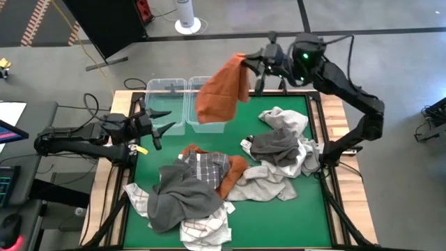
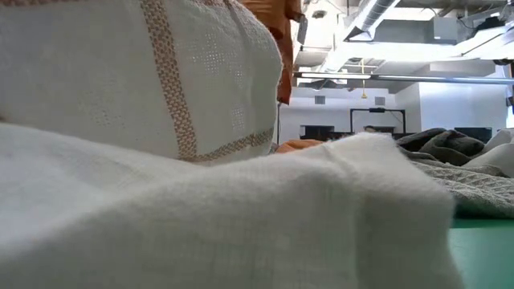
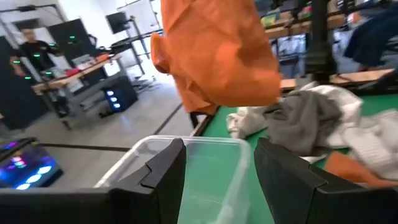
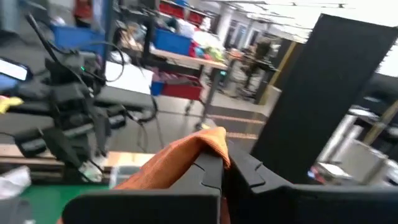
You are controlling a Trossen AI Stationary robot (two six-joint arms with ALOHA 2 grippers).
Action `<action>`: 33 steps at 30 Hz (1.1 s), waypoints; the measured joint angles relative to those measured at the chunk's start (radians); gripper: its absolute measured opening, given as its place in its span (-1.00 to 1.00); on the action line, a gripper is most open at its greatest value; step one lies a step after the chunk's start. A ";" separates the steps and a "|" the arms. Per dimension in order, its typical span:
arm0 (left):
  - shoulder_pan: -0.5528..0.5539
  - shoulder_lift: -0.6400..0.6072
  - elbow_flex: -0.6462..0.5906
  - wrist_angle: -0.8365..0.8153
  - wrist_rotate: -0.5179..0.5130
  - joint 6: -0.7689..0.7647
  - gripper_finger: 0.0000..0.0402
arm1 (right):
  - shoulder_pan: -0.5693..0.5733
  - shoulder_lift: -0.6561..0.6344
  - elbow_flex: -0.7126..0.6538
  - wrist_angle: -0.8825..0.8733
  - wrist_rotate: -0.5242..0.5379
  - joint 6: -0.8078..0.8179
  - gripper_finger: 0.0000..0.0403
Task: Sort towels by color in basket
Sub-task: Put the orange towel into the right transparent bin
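The right gripper (image 1: 245,64) is clenched on a rust-orange towel (image 1: 221,94), holding it in the air above two clear bins (image 1: 175,97) at the far edge of the green desk (image 1: 279,216). The left gripper (image 1: 162,120) waits released beside the bins. Other towels (image 1: 209,185) lie heaped on the desk.

A white red-checked towel (image 2: 144,120) fills the low view, hiding the grippers, the clear bins and most of the table (image 2: 482,253)

Even overhead light; low view blurred by a close towel (image 2: 161,160).
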State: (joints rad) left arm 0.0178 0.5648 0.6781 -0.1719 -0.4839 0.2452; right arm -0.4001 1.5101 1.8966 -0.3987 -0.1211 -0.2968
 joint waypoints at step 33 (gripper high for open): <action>0.043 -0.155 -0.001 -0.117 0.000 -0.097 -0.10 | -0.179 0.481 0.373 -0.277 -0.091 0.115 -0.87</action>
State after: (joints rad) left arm 0.0608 0.4101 0.6769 -0.2891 -0.4835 0.1478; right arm -0.5788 1.9908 2.2692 -0.6758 -0.2116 -0.1820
